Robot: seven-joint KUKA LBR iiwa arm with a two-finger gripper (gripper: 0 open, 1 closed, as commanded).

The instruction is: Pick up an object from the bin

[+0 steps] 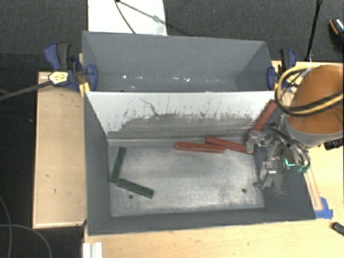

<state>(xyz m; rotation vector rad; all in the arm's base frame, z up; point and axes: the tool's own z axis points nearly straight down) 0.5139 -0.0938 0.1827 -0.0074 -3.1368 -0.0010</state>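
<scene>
Gripper (pixel 267 172) down low at the right end of the bin (pixel 188 183), tucked close to the right wall. Whether it's open or closed can't be told from this angle, and nothing can be made out in its grasp.

Nearest candidate is a short red-brown stick (pixel 228 143) lying along the foot of the back wall, its right end just beside the gripper's upper body. Overlapping it on the left is a longer red-brown stick (pixel 199 147), flat on the floor. A 3rd red-brown stick (pixel 264 117) leans up in the right corner, just above the gripper. Far over on the left, well apart from the action, are 2 dark green bars, one (pixel 117 163) pointing toward the back and the other (pixel 135 187) slanting near the front.

Now the risks. The gripper looks to be beside the sticks rather than over them, so a close here could catch nothing, or only the short stick's tip. A tip hold on a long thin piece would likely let it swing and drop. The 2 flat sticks overlap, so lifting one may drag the other. With the wall this near, any sideways drift could scrape it or knock the leaning stick down.
</scene>
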